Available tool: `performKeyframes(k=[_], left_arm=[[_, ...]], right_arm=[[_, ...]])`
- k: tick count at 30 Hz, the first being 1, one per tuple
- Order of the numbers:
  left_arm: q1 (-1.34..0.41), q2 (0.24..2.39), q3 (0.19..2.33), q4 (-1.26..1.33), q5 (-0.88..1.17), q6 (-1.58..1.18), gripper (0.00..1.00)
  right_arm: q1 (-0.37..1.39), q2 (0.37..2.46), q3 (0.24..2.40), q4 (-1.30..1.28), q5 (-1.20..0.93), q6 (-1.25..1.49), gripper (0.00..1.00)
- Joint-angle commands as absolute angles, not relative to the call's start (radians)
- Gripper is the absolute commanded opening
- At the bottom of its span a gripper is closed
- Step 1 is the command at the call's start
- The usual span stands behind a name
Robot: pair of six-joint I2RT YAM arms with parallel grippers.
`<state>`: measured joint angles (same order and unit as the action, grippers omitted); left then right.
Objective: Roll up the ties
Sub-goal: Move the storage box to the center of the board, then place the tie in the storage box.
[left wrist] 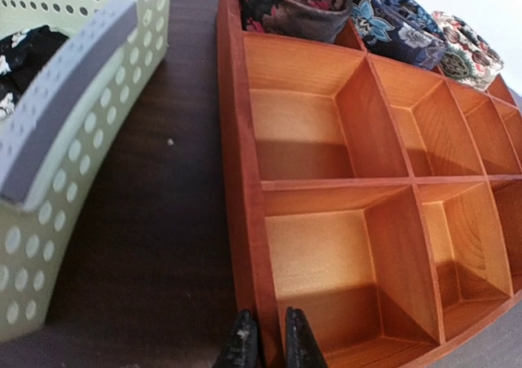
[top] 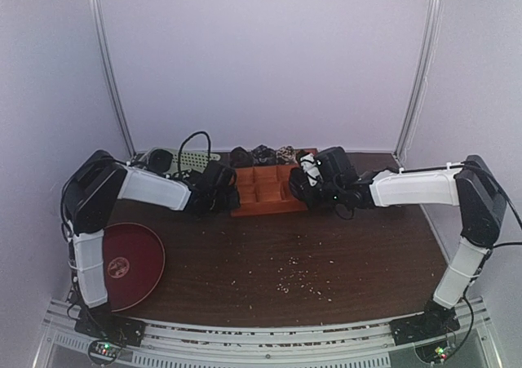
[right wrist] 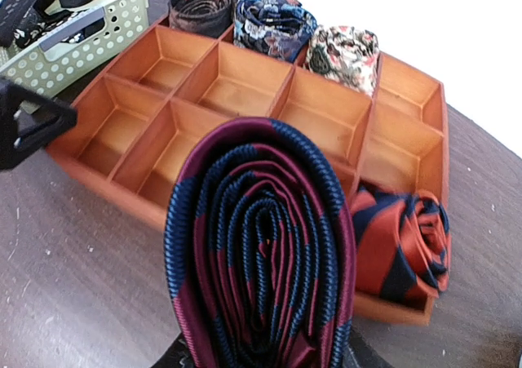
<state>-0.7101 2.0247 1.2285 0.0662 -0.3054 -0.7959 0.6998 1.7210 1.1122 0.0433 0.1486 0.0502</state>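
Between the fingers of the right gripper (right wrist: 263, 356) sits a striped tie roll (right wrist: 261, 246), dark red with blue lines. The gripper squeezes it from both sides and holds it close to the front edge of the orange tray (right wrist: 98, 170). A red and dark tie roll (right wrist: 400, 246) lies in the tray's near corner box. Three flowery tie rolls (right wrist: 273, 21) sit in the far row. The left gripper (left wrist: 271, 343) is pinched tight on the tray's side wall, near the green basket (left wrist: 81, 148).
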Motion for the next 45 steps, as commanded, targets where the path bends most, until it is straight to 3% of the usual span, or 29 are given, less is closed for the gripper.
performKeyframes(k=[1, 9, 28, 45], left_arm=[[-0.753, 1.977, 1.158, 0.05, -0.178, -0.807, 0.1], [-0.753, 1.952, 1.153, 0.031, -0.182, -0.786, 0.19], [-0.753, 1.955, 1.12, 0.076, -0.175, -0.789, 0.2], [-0.752, 1.948, 1.113, 0.068, -0.18, -0.787, 0.2]], right_arm=[[0.685, 1.79, 1.183, 0.091, 0.149, 0.017, 0.41], [0.647, 1.91, 1.253, 0.069, 0.115, -0.007, 0.41], [0.611, 2.065, 1.35, 0.019, 0.063, -0.081, 0.4], [0.582, 2.093, 1.428, -0.26, -0.095, -0.21, 0.39]])
